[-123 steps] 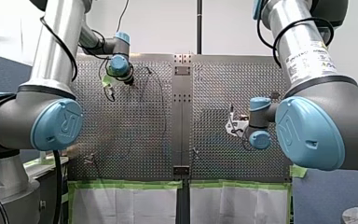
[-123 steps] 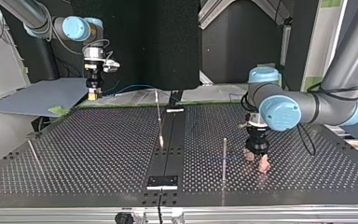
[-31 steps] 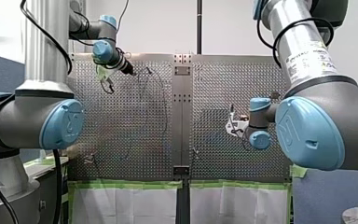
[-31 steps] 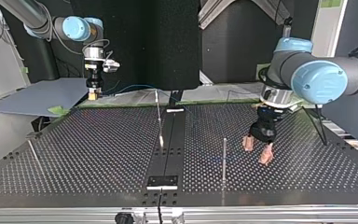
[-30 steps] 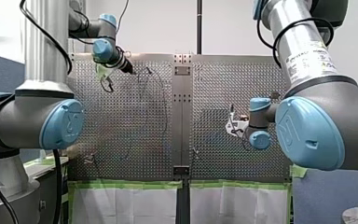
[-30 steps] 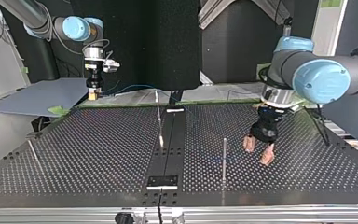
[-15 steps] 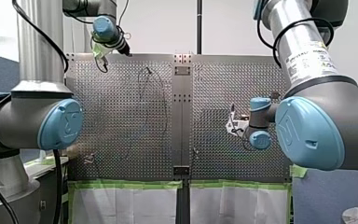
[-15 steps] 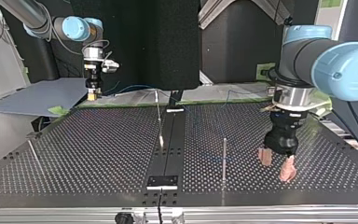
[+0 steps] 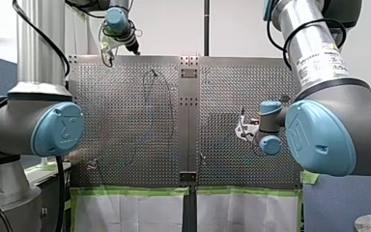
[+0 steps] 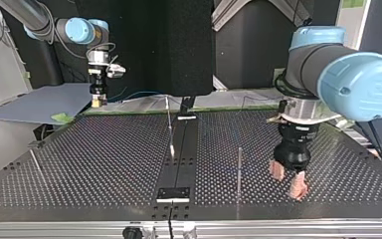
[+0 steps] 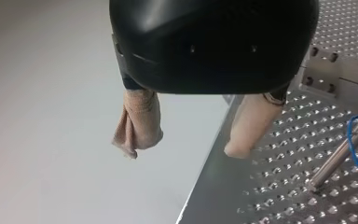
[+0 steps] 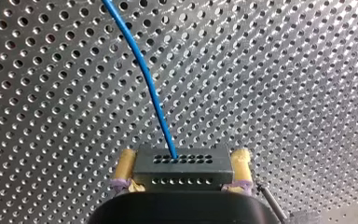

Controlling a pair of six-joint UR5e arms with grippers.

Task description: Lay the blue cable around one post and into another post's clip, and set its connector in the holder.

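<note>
In the right wrist view my right gripper (image 12: 182, 175) is shut on a black connector block (image 12: 182, 164) between its yellow pads; the blue cable (image 12: 144, 79) runs from the block out over the perforated plate. The top view shows that gripper (image 10: 97, 102) at the far left edge. My left gripper (image 10: 288, 180) hangs open near the table's front right there, its beige pads apart and nothing between them, to the right of a thin metal post (image 10: 238, 169). Its wrist view shows the open gripper (image 11: 191, 137) over the table's edge, with a post (image 11: 340, 154) and blue cable (image 11: 356, 154) beside it.
A second post (image 10: 169, 124) stands by the dark middle strip, and a third post (image 10: 35, 163) leans at the top view's left. A small black plate (image 10: 174, 193) sits on the strip near the front edge. A grey sheet (image 10: 40, 102) lies behind the right gripper.
My left arm has swung toward the far edge in the front view; in the top view its open gripper came nearer the front edge. My right arm has hardly moved.
</note>
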